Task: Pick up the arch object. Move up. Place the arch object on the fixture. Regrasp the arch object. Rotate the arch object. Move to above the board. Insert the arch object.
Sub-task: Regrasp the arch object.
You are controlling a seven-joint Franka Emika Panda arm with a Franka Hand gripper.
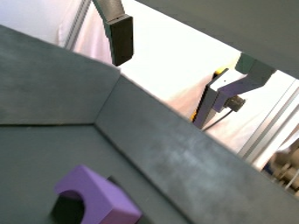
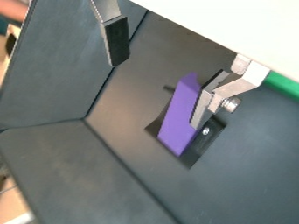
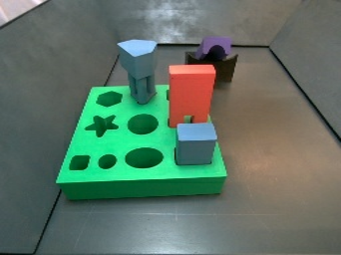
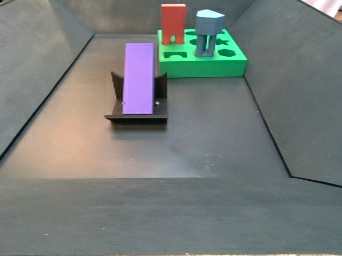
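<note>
Purple and elongated, the arch object (image 4: 138,76) was seen lying on the fixture (image 4: 135,113), its long body propped at a slant along the dark bracket and touching it. In a side view only its end with a rounded notch (image 3: 213,46) showed above the fixture (image 3: 224,68), behind the board (image 3: 134,159). The board, a bright green slab with star, hexagon, circle and square holes, was placed close to the fixture in a side view (image 4: 203,64). Three pieces were stood upright in it: a red-orange rectangular block (image 3: 190,93), a blue-grey pentagon column (image 3: 138,67) and a smaller blue-grey block (image 3: 194,141).

The gripper (image 2: 170,57) was held above the arch object (image 2: 181,115) and clear of it; its fingers were spread wide, with nothing gripped between them. One dark-padded finger (image 2: 115,39) was seen to one side of the purple piece, and the silver finger (image 2: 228,87) near its other side, though whether that finger touched the piece could not be told. In a wrist view the gripper (image 1: 181,61) was shown raised over the dark grey floor (image 1: 176,157), with the notched end of the arch object (image 1: 100,197) at the frame's edge.
</note>
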